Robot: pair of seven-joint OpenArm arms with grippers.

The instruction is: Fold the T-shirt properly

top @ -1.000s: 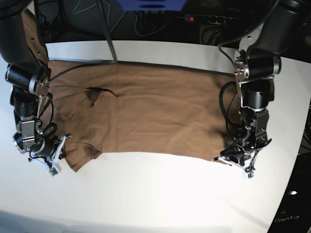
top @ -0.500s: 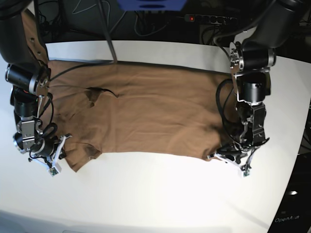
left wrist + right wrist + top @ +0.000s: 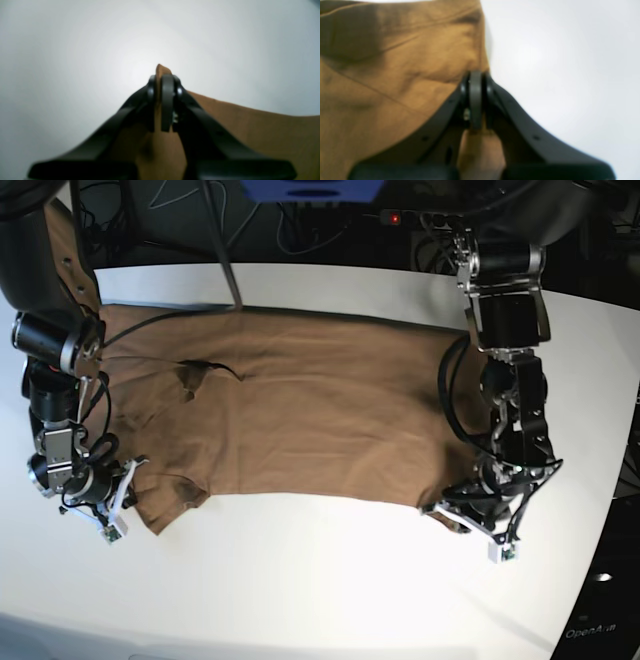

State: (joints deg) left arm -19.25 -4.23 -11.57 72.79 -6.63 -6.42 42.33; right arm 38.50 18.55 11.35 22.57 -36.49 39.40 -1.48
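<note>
Gripping the T-shirt (image 3: pixel 300 410) at two of its near corners, I have both pincers clamped tight on cloth. My left pincer (image 3: pixel 450 518), on the right side of the base view, pinches the bottom hem corner; in the left wrist view a small peak of tan fabric pokes up past the pressed-together fingertips (image 3: pixel 167 100), and the rest of the shirt runs off to the right over the white tabletop (image 3: pixel 75 50). My right pincer (image 3: pixel 128 500), on the left side of the base view, holds the near edge of the sleeve end; in the right wrist view the fingertips (image 3: pixel 475 100) are closed on the cloth's edge, with wrinkled fabric filling the left half of the picture and bare tabletop on the right.

The T-shirt lies spread out lengthwise across the far half of the tabletop, mostly flat, with soft creases and a dark fold near the collar area (image 3: pixel 205 372). Its far edge sits close to the tabletop's back rim. Both wrist views are blurred close to the fingers.
</note>
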